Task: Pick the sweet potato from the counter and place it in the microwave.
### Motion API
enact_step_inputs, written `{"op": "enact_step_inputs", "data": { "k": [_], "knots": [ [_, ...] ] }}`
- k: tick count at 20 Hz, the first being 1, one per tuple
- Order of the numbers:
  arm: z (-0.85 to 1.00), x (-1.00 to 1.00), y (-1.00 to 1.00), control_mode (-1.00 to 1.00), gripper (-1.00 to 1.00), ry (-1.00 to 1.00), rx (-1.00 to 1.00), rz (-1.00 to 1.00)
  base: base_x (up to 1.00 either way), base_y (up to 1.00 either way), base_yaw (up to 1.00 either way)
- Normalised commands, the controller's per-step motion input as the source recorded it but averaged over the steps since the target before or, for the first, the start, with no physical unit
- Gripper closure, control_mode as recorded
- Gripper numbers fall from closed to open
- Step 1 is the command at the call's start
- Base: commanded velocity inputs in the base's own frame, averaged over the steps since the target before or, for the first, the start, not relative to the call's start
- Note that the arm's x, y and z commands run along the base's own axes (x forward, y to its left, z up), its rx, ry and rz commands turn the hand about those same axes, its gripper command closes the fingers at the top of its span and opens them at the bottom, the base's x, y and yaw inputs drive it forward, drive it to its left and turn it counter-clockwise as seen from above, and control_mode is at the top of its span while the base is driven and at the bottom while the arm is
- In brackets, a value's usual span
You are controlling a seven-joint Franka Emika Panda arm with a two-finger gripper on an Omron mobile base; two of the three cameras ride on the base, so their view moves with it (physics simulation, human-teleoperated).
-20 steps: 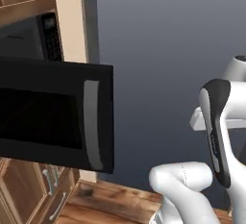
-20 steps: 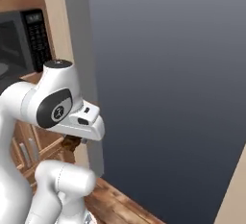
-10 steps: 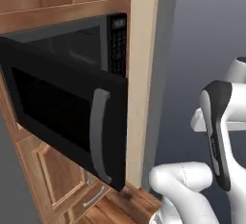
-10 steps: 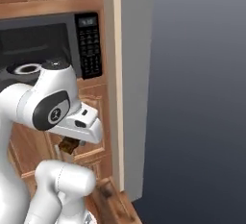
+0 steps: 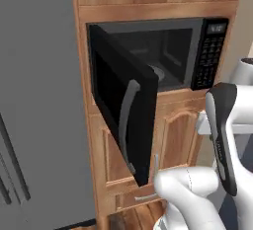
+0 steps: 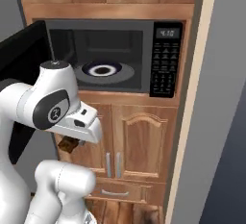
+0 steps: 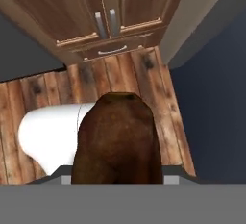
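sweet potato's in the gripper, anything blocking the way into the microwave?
Nothing visible blocks it. The microwave door is swung wide open to the left, and a plate sits on the turntable. The sweet potato hangs in the gripper below the opening, in front of the cabinet doors; it has to come up before going in.

Views: both base views have swung since a second ago; the camera moved, not the things.
Microwave (image 6: 115,57): now faced nearly head-on, turntable (image 6: 103,70) visible.
Door (image 5: 123,120): before across the left view, now seen at a slant.
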Motion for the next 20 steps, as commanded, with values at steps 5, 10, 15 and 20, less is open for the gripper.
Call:
{"op": "enact_step_inputs", "data": {
  "k": [5, 10, 15, 20],
  "knots": [
    [0.00, 0.00, 0.00, 1.00, 1.00, 0.00, 0.00, 0.00, 0.61, -0.12, 0.72],
    [0.00, 0.00, 0.00, 1.00, 1.00, 0.00, 0.00, 0.00, 0.35, -0.82, 0.38],
    [0.00, 0.00, 0.00, 1.00, 1.00, 0.00, 0.00, 0.00, 0.08, -0.52, 0.06],
    [0.00, 0.00, 0.00, 1.00, 1.00, 0.00, 0.00, 0.00, 0.02, -0.09, 0.00]
  ]
}}
